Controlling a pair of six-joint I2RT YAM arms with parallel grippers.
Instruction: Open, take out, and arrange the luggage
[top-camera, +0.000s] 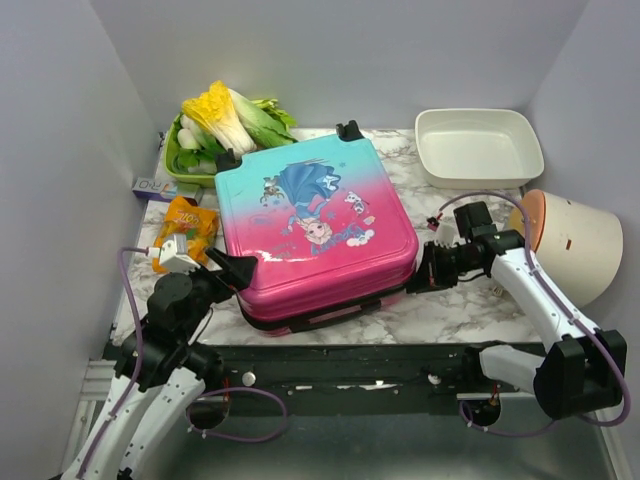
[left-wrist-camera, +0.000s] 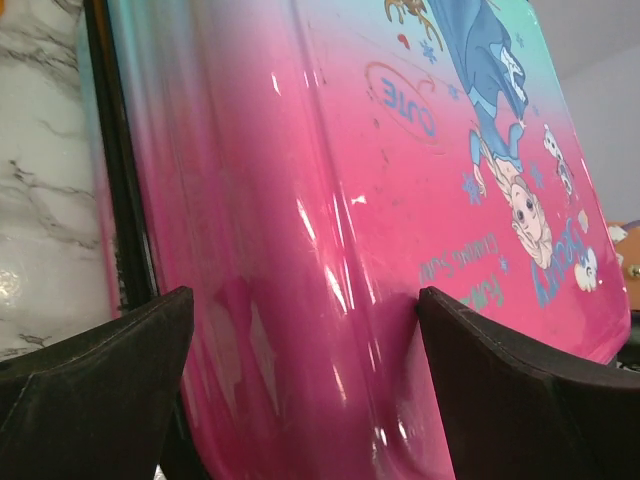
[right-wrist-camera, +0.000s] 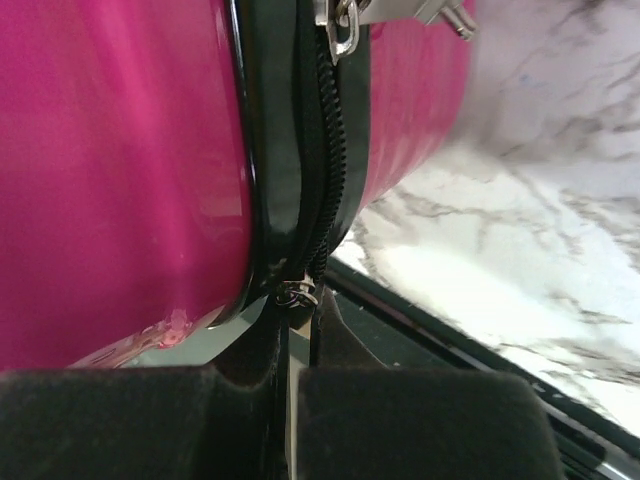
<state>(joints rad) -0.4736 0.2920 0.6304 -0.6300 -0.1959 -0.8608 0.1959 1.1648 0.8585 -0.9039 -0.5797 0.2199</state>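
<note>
The luggage (top-camera: 310, 220), a pink-to-teal hard-shell suitcase with a cartoon princess print, lies flat and closed in the middle of the marble table. My left gripper (top-camera: 240, 270) is open, its jaws straddling the suitcase's near-left corner; in the left wrist view the pink shell (left-wrist-camera: 350, 250) fills the gap between the fingers (left-wrist-camera: 100, 380). My right gripper (top-camera: 415, 278) is at the suitcase's near-right corner. In the right wrist view it (right-wrist-camera: 298, 335) is shut on a small metal zipper pull (right-wrist-camera: 297, 295) at the end of the black zipper (right-wrist-camera: 325, 150).
A white tray (top-camera: 478, 145) stands at the back right. A green basket with cabbage (top-camera: 225, 125) stands at the back left, an orange snack packet (top-camera: 188, 228) beside the suitcase. A beige dome-shaped object (top-camera: 575, 245) lies at the right edge. Another zipper pull (right-wrist-camera: 400, 12) hangs higher up.
</note>
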